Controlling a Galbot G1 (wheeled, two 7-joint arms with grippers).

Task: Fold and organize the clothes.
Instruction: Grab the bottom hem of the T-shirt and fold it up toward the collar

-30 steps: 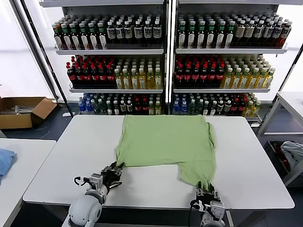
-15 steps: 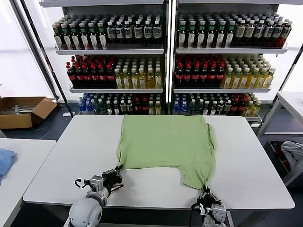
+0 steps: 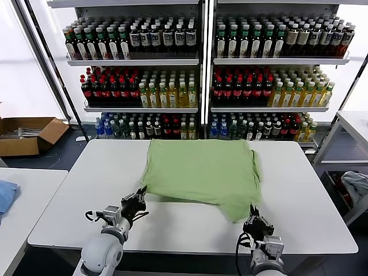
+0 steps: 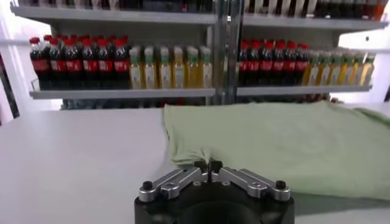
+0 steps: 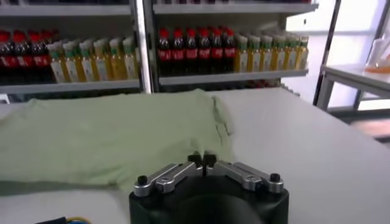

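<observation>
**Both grippers pinching the near corners of the shirt**

The left gripper [image 3: 140,195] sits low over the white table [image 3: 75,195], at the near left corner of the light green shirt [image 3: 201,172]. In the left wrist view its fingers [image 4: 201,165] are pressed together, with the shirt's corner bunched at the tips [image 4: 207,165]. The right gripper [image 3: 253,210] is at the near right corner of the shirt. The right wrist view shows its fingers [image 5: 196,159] clenched tip to tip [image 5: 203,159], with the shirt's hem [image 5: 122,137] meeting them.

The shirt lies with its far part on the centre of the table, spreading away from both grippers toward the bottle shelves [image 3: 201,75]. Its near edge is raised off the table.

The head view shows both arms together, and the shirt's whole outline. Each wrist view shows finger closure. The head view alone shows a cardboard box [image 3: 29,135] on the floor at far left.
</observation>
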